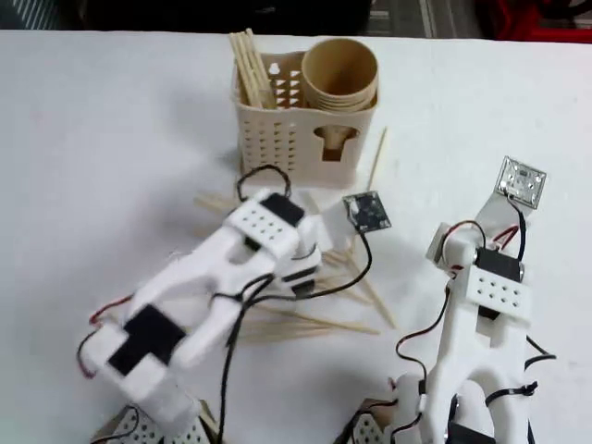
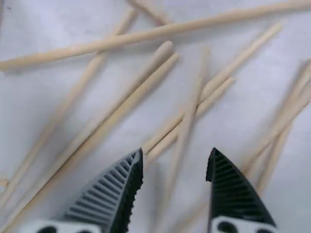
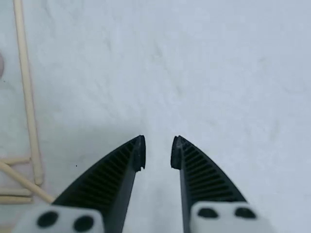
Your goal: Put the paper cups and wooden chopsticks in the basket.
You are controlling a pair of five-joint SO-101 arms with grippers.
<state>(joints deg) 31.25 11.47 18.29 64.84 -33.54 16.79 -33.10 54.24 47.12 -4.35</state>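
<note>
A: Well, the basket (image 1: pixel 296 139) first. What is in it?

B: It stands at the far side of the tabletop (image 1: pixel 111 139). Nested paper cups (image 1: pixel 340 69) fill one compartment. A bundle of chopsticks (image 1: pixel 252 67) stands upright in the compartment beside it. The cup rims overlap, so I cannot make out how many there are.

A: And outside the basket?

B: A scatter of loose chopsticks (image 1: pixel 351 326) lies crisscrossed on the tabletop in front of it. Seen from above, the left arm (image 1: pixel 264 227) covers much of the pile, so how far it spreads is hidden. A single stick (image 1: pixel 377 159) lies just beside the basket's wall, apart from the rest.

A: State of the left hand?

B: The left hand (image 2: pixel 175 160) is low over the pile with its jaws moderately parted, and it holds nothing. One stick runs beneath the gap between them. I cannot tell whether the tips touch the sticks or the tabletop.

A: And the right hand?

B: The right hand (image 3: pixel 157 148) is over bare tabletop. Its jaws are drawn close with a narrow gap, and nothing is between them. A few stick ends show at the border of its wrist view, cut off by the frame.
</note>
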